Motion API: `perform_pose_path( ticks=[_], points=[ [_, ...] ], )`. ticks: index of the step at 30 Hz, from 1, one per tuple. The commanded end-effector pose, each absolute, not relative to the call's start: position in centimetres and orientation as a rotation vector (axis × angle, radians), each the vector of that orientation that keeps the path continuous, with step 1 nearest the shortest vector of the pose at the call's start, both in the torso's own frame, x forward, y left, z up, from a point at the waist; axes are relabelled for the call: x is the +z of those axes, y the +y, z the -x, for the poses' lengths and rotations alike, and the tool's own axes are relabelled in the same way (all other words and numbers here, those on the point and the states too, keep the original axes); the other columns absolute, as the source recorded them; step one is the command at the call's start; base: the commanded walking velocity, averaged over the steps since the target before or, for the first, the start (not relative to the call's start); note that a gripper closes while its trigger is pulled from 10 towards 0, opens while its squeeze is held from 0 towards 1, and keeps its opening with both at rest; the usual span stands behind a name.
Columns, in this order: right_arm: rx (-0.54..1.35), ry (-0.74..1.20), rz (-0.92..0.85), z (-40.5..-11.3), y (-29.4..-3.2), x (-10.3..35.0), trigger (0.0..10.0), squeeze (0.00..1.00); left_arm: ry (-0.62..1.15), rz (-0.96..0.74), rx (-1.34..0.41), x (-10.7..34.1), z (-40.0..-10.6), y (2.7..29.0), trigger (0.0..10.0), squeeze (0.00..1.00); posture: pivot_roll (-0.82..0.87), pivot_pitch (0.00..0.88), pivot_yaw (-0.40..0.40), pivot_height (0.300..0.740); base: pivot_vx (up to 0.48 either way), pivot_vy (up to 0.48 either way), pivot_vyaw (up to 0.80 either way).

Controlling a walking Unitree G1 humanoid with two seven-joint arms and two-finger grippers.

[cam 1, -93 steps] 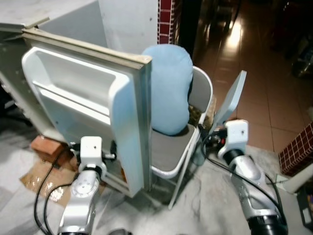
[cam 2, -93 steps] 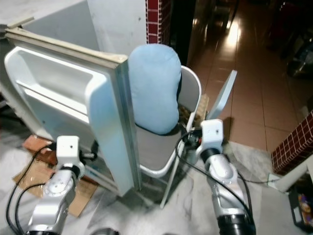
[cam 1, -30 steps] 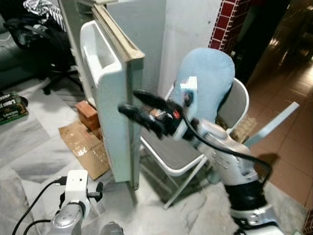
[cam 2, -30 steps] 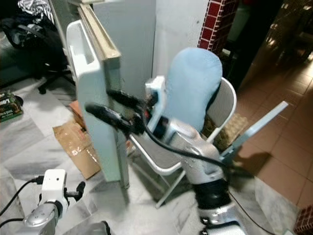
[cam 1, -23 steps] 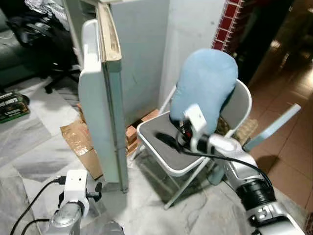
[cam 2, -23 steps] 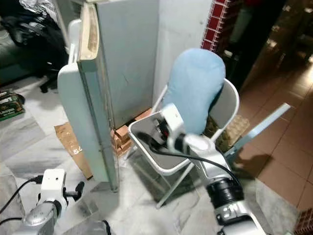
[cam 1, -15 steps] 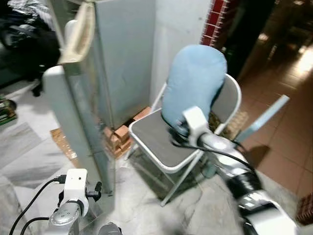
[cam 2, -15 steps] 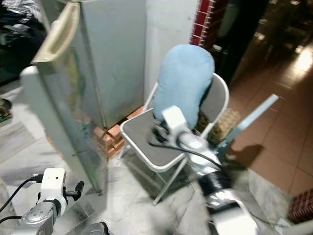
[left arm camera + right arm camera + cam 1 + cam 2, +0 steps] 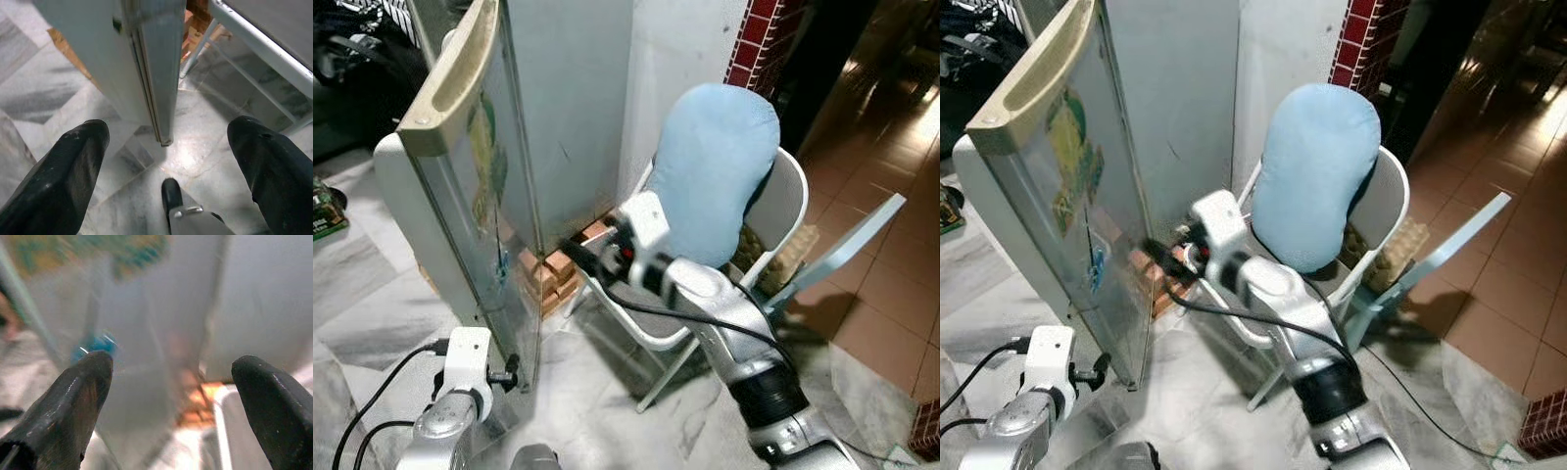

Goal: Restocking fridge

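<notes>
- Right claw (image 9: 1160, 257) reaches across the robot's front toward the fridge door (image 9: 1062, 186), its two black fingers (image 9: 73, 396) spread wide with nothing between them; its tips sit just beside the door's lower outer face, though contact cannot be made out.
- Left claw (image 9: 166, 147) hangs low near the floor (image 9: 372, 313), fingers (image 9: 63, 171) likewise parted and empty, pointing at the door's bottom corner, which stands between them in the wrist view without touching either.
- Fridge door stands partly open, on the robot's left, seen from its outer side: a pale grey-white panel with a cream moulded handle strip (image 9: 450, 83) running along its top edge, a faded green and yellow sticker (image 9: 1072, 147) on the upper face and a small blue mark (image 9: 1097, 259) lower down.
- Door's upright free edge shows a grey seal strip and a thick white inner liner behind it.
- Fridge body (image 9: 573, 98) rises just behind the door, plain grey; bricks (image 9: 553, 264) lie at its foot, with flattened cardboard (image 9: 68, 49) nearby.
- Folding chair (image 9: 793, 196) stands just right of the fridge, white-framed with a grey seat, a pale blue cushion (image 9: 720, 171) propped upright against its back.
- Marble-patterned grey tiles cover the floor near the robot; reddish-brown tiles (image 9: 891, 284) lie further right.
</notes>
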State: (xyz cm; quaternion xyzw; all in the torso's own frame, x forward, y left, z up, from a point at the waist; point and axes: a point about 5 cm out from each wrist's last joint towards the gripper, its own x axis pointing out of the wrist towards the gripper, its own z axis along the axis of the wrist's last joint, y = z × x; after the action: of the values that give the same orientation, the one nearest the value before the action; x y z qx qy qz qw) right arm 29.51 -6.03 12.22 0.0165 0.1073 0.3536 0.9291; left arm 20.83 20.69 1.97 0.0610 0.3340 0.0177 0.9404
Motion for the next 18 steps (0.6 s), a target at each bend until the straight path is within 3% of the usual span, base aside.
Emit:
perform_pose_path(
  ticks=[1,5,9,14,16,18],
  points=[
    [0.67,0.184,-0.051,-29.5,-7.2,13.0,10.0,0.0,0.656,-0.158,0.045,2.4,-22.1,21.5,10.0,0.0,0.05,0.0,-0.031,0.74,0.0,0.0,0.0],
    [0.626,0.169,-0.075,-29.1,-8.3,12.9,10.0,0.0,0.664,-0.16,0.031,2.3,-23.9,22.0,10.0,0.0,0.03,0.0,-0.03,0.74,0.0,0.0,0.0],
    [0.584,0.133,-0.084,-28.1,-9.5,13.2,10.0,0.0,0.618,-0.251,0.021,2.9,-28.8,23.0,10.0,0.0,0.0,0.0,-0.021,0.74,0.0,0.0,0.0],
    [0.566,0.119,-0.081,-27.5,-10.0,13.1,10.0,0.0,0.502,-0.273,0.256,5.8,-31.6,26.7,10.0,0.0,-0.03,0.0,-0.006,0.74,0.0,0.0,0.0],
    [0.557,0.124,-0.07,-27.2,-10.3,12.9,10.0,0.0,0.461,-0.263,0.394,7.2,-31.9,29.2,10.0,0.0,-0.04,0.0,-0.003,0.74,0.0,0.0,0.0],
    [0.553,0.127,-0.07,-27.2,-10.4,12.7,10.0,0.0,0.455,-0.266,0.421,7.4,-31.8,29.8,10.0,0.0,-0.04,0.0,-0.002,0.74,0.0,0.0,0.0]
  ],
)
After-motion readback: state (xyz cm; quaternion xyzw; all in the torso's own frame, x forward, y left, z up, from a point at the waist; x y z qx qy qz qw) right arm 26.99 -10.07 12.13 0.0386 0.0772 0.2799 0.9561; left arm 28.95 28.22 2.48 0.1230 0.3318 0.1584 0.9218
